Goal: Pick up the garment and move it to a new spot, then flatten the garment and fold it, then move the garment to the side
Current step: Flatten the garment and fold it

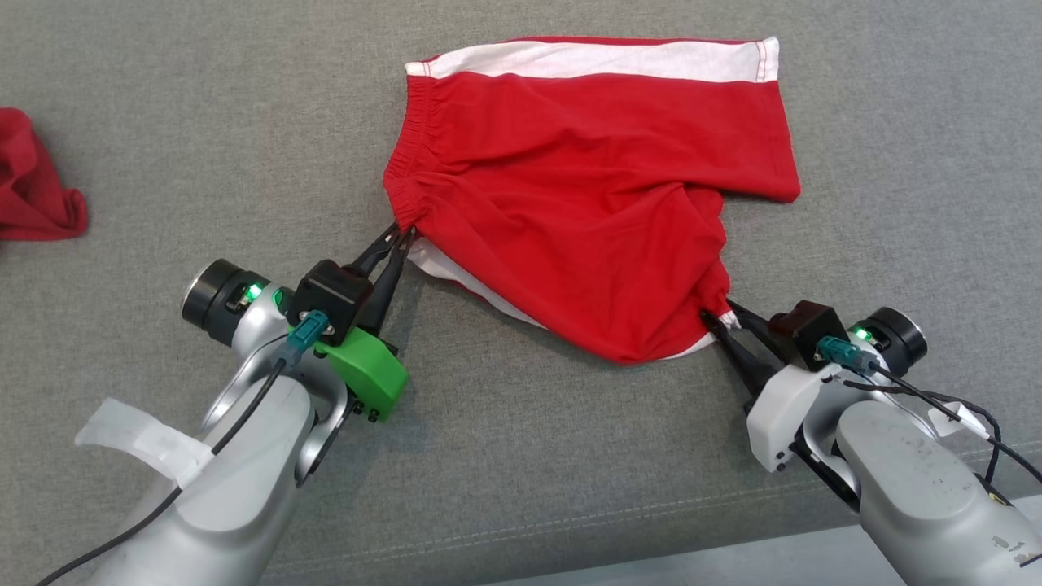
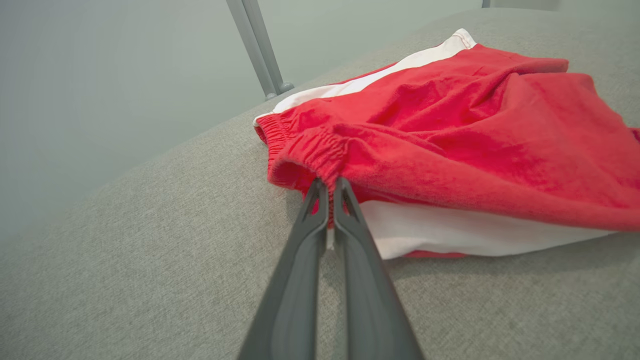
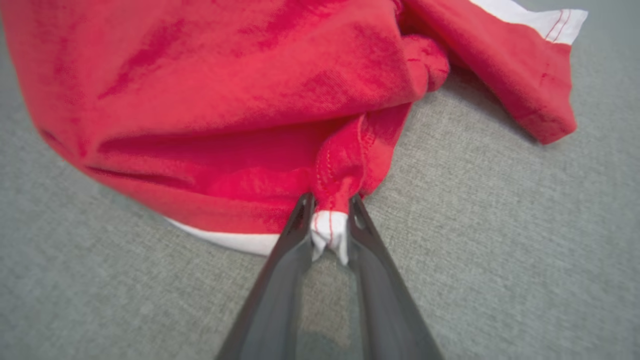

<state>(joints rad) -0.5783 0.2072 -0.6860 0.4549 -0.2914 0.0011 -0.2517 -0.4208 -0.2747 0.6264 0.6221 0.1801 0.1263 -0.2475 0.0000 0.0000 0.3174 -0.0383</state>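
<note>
The garment (image 1: 586,187) is a pair of red shorts with white side stripes, spread on the grey surface with its elastic waistband to the left. My left gripper (image 1: 404,232) is shut on the near end of the waistband (image 2: 320,160), and the fingers (image 2: 345,235) pinch the red fabric. My right gripper (image 1: 716,319) is closing on a bunched leg-hem corner (image 3: 331,227), where red and white cloth sits between the two fingers (image 3: 295,240). The garment (image 3: 225,90) is creased and puckered toward that corner.
A second red cloth (image 1: 37,187) lies crumpled at the far left of the grey upholstered surface (image 1: 163,122). The surface's front edge (image 1: 651,561) runs along the bottom right. A metal post (image 2: 257,47) stands behind the surface.
</note>
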